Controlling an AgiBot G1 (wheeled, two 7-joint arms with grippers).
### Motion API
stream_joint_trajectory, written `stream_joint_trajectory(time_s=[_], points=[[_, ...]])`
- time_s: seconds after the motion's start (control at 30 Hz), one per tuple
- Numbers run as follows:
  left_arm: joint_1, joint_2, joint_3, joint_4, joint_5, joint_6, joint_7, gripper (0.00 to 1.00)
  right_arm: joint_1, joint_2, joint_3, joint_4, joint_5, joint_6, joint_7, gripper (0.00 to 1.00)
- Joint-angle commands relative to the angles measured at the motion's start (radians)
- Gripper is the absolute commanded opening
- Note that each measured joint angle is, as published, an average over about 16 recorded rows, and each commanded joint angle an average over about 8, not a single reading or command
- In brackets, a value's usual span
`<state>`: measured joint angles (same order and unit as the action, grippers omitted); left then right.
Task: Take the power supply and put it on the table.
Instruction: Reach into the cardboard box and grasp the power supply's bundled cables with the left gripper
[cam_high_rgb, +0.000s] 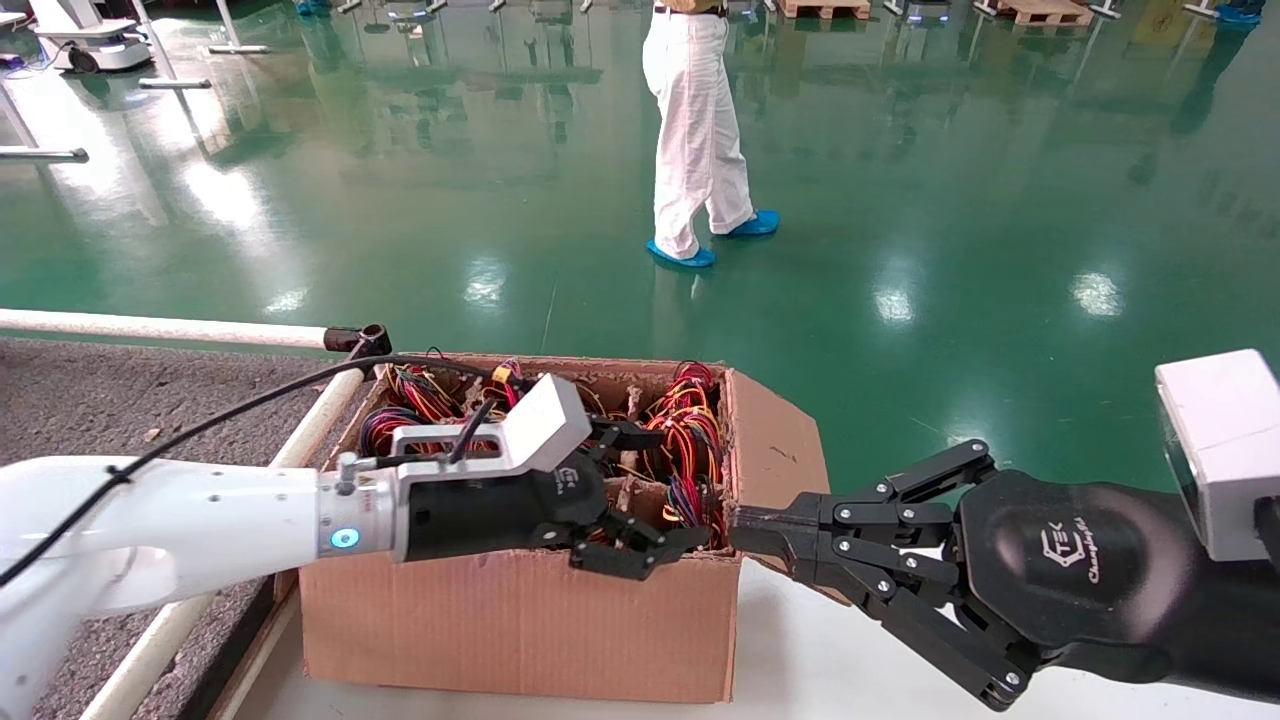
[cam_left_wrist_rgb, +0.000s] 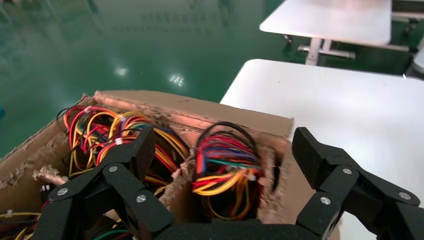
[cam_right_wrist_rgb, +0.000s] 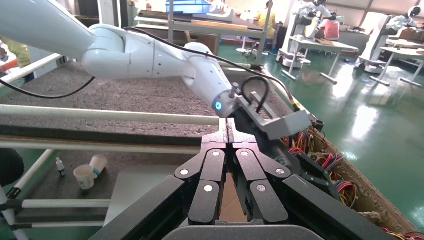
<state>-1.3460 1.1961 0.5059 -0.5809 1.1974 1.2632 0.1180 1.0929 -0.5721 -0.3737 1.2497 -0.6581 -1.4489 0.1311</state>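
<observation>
Only the looped red, yellow and black wire bundles (cam_high_rgb: 690, 430) of the power supply show, standing in the compartments of an open brown carton (cam_high_rgb: 520, 620); its grey box is hidden. My left gripper (cam_high_rgb: 680, 488) hangs open over the carton's right front part. In the left wrist view the left gripper (cam_left_wrist_rgb: 224, 145) straddles one wire bundle (cam_left_wrist_rgb: 225, 165) without touching it. My right gripper (cam_high_rgb: 740, 525) is shut and empty, its tips against the carton's right wall. The dark grey table (cam_high_rgb: 100, 400) lies to the left.
A white pipe rail (cam_high_rgb: 160, 328) edges the table beside the carton. The carton stands on a smooth white tabletop (cam_high_rgb: 800, 640). A person in white (cam_high_rgb: 700, 130) walks on the green floor behind. Two paper cups (cam_right_wrist_rgb: 85, 175) and a small bottle (cam_right_wrist_rgb: 60, 166) sit lower down.
</observation>
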Motion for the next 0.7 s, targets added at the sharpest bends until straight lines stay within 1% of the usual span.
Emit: stream_joint_trajectory(time_s=[0.03,0.07,0.27,0.3,0.33,0.7], points=[[-0.009,0.022,0.002,0.035,0.002,-0.018,-0.013,0.94,0.000,0.000,0.000,0.000,0.000,0.000,0.000,0.12],[-0.012,0.030,0.001,0.050,0.000,-0.018,-0.015,0.82,0.000,0.000,0.000,0.000,0.000,0.000,0.000,0.25],[-0.025,0.063,0.005,0.121,-0.001,-0.008,0.007,0.07,0.000,0.000,0.000,0.000,0.000,0.000,0.000,0.99],[-0.026,0.067,0.006,0.131,0.000,-0.008,0.013,0.01,0.000,0.000,0.000,0.000,0.000,0.000,0.000,1.00],[-0.027,0.070,0.007,0.142,0.001,-0.009,0.019,0.00,0.000,0.000,0.000,0.000,0.000,0.000,0.000,1.00],[-0.016,0.098,-0.010,0.239,-0.014,-0.066,0.063,0.00,0.000,0.000,0.000,0.000,0.000,0.000,0.000,1.00]])
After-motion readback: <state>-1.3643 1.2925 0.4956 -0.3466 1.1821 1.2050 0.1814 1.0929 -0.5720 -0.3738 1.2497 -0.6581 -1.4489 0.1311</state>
